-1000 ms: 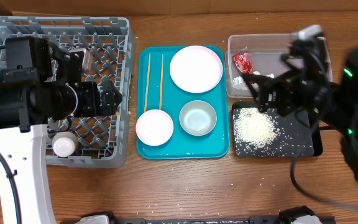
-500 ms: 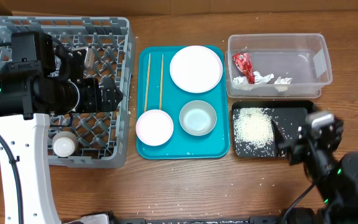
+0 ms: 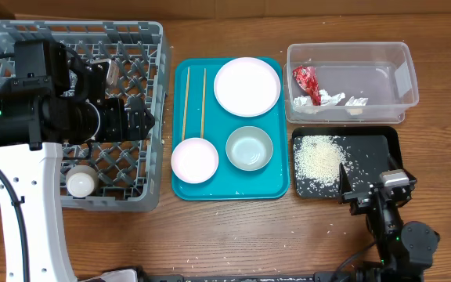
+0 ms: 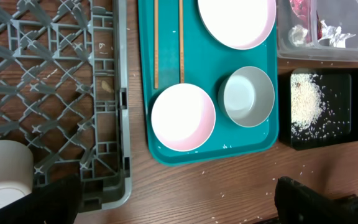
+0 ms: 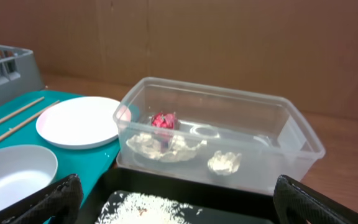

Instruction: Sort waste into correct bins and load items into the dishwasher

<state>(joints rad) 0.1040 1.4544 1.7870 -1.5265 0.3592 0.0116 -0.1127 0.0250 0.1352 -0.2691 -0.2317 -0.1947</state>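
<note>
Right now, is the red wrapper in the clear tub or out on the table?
In: the crumpled red wrapper lies inside the clear tub, at the end nearest the teal tray.

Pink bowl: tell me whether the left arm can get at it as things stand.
Probably yes. The pink bowl sits uncovered in the teal tray's corner nearest the rack, right beside where the left gripper hovers, jaws open.
</note>
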